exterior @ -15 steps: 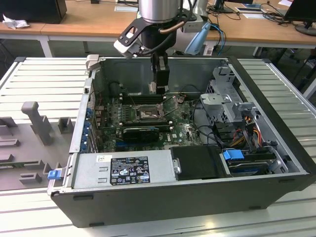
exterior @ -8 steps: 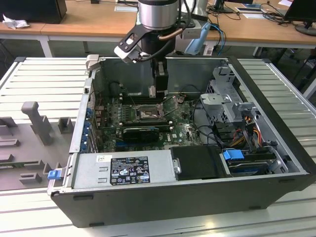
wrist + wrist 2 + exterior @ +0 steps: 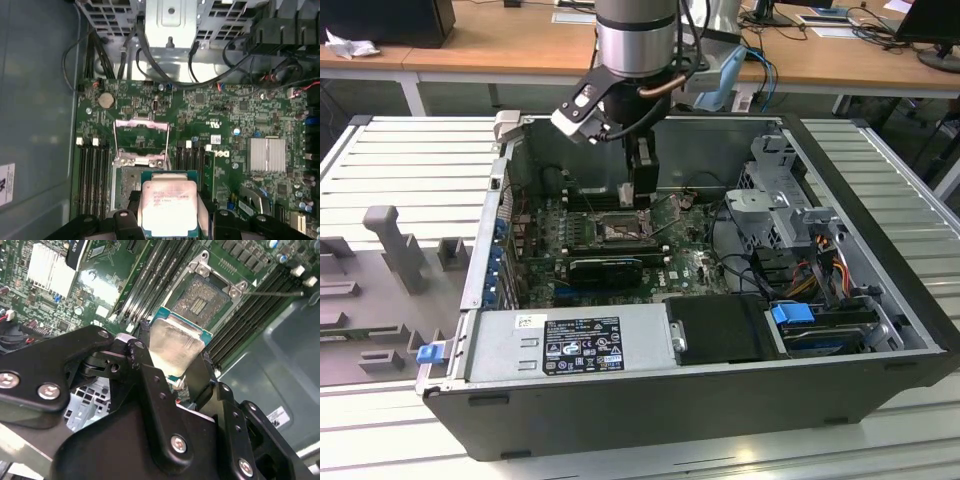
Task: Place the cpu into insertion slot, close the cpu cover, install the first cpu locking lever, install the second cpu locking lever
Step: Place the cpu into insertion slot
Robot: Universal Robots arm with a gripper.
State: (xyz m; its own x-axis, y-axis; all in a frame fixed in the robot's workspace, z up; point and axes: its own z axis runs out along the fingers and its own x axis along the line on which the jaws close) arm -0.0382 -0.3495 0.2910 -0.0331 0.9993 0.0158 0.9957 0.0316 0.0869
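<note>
The chip (image 3: 176, 344) is clamped between the fingers (image 3: 200, 377), which are closed on two opposite edges, one finger on each side. Its silvery top is turned up toward the wrist, and nothing else is touched by the fingers. In the first wrist view the chip (image 3: 168, 207) is seen held flat, roughly parallel to the green circuit board (image 3: 215, 115).

The socket (image 3: 126, 186) lies under and just ahead of the fingertips, and its near edge is overlapped by the chip. Part of the contact field is left uncovered beyond and to one side of the chip. The chip is therefore judged to be offset from the socket's centre, not yet centred over it. The chip's edges run close to parallel with the socket's edges, so little turning appears to be called for. Whether the chip touches the socket rim cannot be told. In the exterior view the fingers (image 3: 640, 190) are seen just above the socket (image 3: 618, 230), inside the open computer case (image 3: 880, 330) on the ribbed bench (image 3: 400, 150).

The cover (image 3: 141, 124) is swung open and lies beyond the socket, on the far side from the fingertips, so the opening is left clear. A thin locking lever (image 3: 275, 292) is seen released, running away from a socket corner. Memory slots (image 3: 92, 175) run along both sides of the socket, parallel to the line from fingers to cover.
</note>
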